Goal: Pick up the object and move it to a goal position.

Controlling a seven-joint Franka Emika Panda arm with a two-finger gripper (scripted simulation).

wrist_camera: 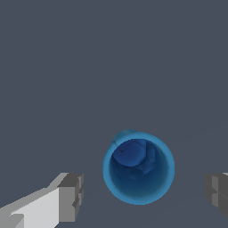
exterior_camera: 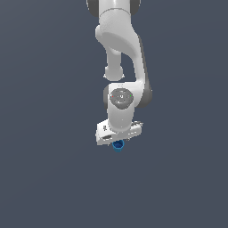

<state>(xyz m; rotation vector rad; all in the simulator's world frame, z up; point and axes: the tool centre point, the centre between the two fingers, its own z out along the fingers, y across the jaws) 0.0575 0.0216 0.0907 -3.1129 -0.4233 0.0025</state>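
Observation:
The object is a small bright-blue cup (exterior_camera: 118, 146) with a darker hollow centre, standing upright on the dark grey floor. In the exterior view it sits directly under the white gripper (exterior_camera: 118, 142), slightly hidden by the hand. In the wrist view the cup (wrist_camera: 139, 168) lies between the two grey fingertips (wrist_camera: 71, 198), its open mouth facing the camera. There is a clear gap between the cup and each fingertip. The gripper (wrist_camera: 144, 193) is open and straddles the cup without touching it.
A flat dark grey floor (exterior_camera: 44, 178) fills both views. The white arm (exterior_camera: 120, 44) reaches down from the top of the exterior view. No goal marker shows.

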